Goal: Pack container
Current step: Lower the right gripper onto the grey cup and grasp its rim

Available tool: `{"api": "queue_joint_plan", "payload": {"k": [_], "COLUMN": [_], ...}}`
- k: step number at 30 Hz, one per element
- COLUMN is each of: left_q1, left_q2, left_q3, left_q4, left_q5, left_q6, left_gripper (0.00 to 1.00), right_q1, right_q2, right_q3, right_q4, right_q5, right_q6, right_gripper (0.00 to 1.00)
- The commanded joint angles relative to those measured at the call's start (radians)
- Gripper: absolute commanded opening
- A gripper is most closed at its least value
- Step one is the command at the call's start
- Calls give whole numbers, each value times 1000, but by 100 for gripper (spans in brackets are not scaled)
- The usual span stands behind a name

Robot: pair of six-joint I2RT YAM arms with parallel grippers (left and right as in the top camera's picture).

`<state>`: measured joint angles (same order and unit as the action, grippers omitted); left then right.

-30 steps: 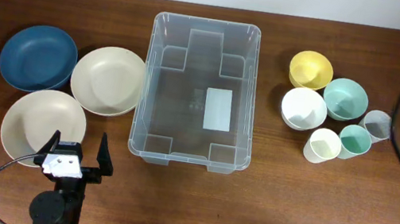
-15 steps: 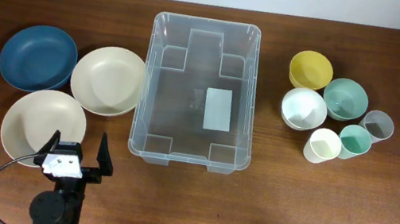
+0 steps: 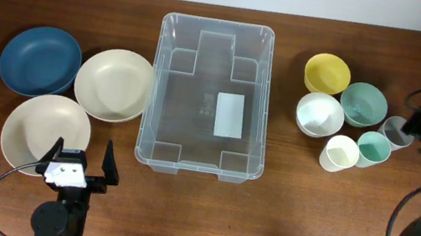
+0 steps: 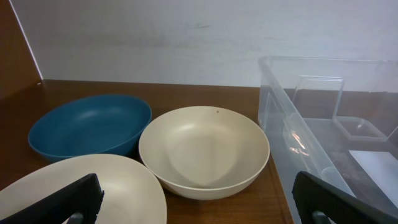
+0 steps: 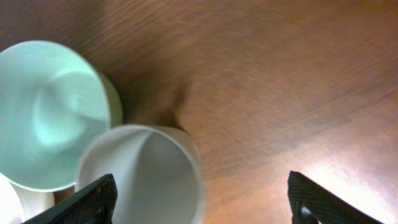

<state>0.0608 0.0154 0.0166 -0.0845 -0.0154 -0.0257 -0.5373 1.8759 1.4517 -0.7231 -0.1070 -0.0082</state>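
The container (image 3: 208, 92), a clear rectangular bin with a white label on its base, stands empty at the table's middle. Its wall shows at the right of the left wrist view (image 4: 329, 124). My left gripper (image 3: 79, 158) hangs open near the front edge, left of the container, over the rim of a cream plate (image 3: 39, 129). In its own view the left gripper (image 4: 202, 208) has nothing between its fingers. My right gripper (image 3: 414, 127) hovers open just right of a grey cup (image 3: 396, 131). In the right wrist view the right gripper (image 5: 202, 205) straddles part of that cup (image 5: 143, 174).
Left of the container lie a blue bowl (image 3: 40, 61) and a cream bowl (image 3: 114, 84). To its right cluster a yellow bowl (image 3: 327, 73), a mint bowl (image 3: 363, 104), a white bowl (image 3: 319, 114), a cream cup (image 3: 340, 153) and a teal cup (image 3: 373, 149).
My right arm has swung in from the right edge to beside the grey cup. The left arm and all the dishes have stayed put.
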Motion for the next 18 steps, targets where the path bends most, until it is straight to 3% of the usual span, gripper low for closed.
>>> {"api": "queue_joint_plan", "payload": {"k": [1, 8, 15, 18], "left_q1": [-6, -6, -6, -6], "left_q2": [-8, -8, -8, -8], "left_q3": [-8, -8, -8, -8], "left_q4": [2, 2, 2, 2], "left_q5": [-7, -7, -7, -7], "left_q6": [13, 13, 13, 13], "left_gripper": [100, 100, 100, 100], "right_q1": [26, 27, 27, 27], "right_q2": [29, 77, 118, 125], "right_q3": [13, 11, 11, 11], "right_q4": [16, 27, 31, 32], "right_q5": [10, 28, 29, 29], "right_q6": [-40, -40, -40, -40], "right_gripper": [82, 77, 65, 55]}}
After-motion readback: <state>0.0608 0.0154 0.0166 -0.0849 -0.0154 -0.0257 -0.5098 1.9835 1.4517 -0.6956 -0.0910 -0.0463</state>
